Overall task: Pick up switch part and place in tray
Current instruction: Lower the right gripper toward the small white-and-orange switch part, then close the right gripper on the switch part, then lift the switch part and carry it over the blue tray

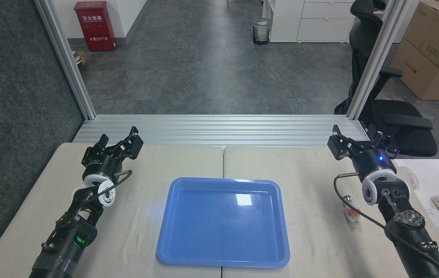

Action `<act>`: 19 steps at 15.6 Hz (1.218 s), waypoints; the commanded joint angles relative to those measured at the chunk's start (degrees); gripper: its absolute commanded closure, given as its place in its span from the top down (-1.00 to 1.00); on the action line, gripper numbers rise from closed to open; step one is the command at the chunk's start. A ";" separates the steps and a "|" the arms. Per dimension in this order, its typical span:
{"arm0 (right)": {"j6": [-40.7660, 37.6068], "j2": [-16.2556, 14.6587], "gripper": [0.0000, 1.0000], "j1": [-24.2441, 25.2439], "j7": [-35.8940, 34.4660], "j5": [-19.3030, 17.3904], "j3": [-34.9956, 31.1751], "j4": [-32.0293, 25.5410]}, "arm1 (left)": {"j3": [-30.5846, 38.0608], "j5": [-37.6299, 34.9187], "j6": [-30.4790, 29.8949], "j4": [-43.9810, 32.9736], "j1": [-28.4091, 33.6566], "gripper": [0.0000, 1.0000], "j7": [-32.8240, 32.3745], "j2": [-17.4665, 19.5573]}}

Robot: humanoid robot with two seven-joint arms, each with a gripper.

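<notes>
Both hands, left hand (121,143) and right hand (361,141), are hanging open and empty; switch part (351,210) is lying just below-left of the right hand's wrist.

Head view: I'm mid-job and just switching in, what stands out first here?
The glossy blue tray dominates, lying empty at the centre of the beige table. Both arms reach in from the lower corners, the left hand and right hand open and holding nothing near the table's far edge. The small switch part lies on the table right of the tray, partly hidden by the right arm's cable.
</notes>
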 commanded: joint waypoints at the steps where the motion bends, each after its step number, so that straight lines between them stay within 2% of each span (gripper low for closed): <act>1: 0.01 0.15 0.95 1.13 -0.08 -0.09 -0.15 -0.59 | 0.00 0.00 0.02 -0.01 0.00 1.00 0.01 0.00; 3: 0.97 0.23 0.94 4.63 0.01 -0.18 -0.06 -1.55 | 0.00 0.00 0.02 -0.01 0.00 1.00 0.01 0.00; 5: 2.20 -0.47 0.94 13.22 0.01 -0.09 -0.58 -4.89 | 0.00 0.00 0.02 -0.01 0.00 1.00 0.01 0.00; 8: 2.38 0.84 0.93 21.42 -0.08 -0.53 -3.14 -2.54 | 0.00 0.00 0.02 -0.01 0.00 1.00 0.01 0.00; 10: 2.64 2.43 0.90 22.23 -0.08 -0.53 -3.14 1.50 | 0.00 0.00 0.02 -0.01 0.00 1.00 0.01 0.00; 14: 2.73 2.08 0.85 22.50 -0.08 -0.27 -3.05 2.57 | 0.00 0.00 0.02 -0.01 0.00 1.00 0.01 0.00; 16: 2.82 1.73 0.77 21.45 -0.17 0.26 -2.52 5.98 | 0.00 0.00 0.02 -0.01 0.00 1.00 0.01 0.00; 17: 2.99 1.82 0.37 20.66 -0.17 0.26 -2.52 6.17 | 0.00 0.00 0.02 -0.01 0.00 1.00 0.01 0.00; 18: 3.08 1.82 -0.13 19.87 -0.17 0.09 -2.61 6.17 | 0.00 0.00 0.02 -0.01 0.00 1.00 0.01 0.00; 19: 3.17 2.34 -0.38 19.25 -0.17 -0.17 -3.05 5.91 | 0.00 0.00 0.02 -0.01 0.00 1.00 0.01 0.00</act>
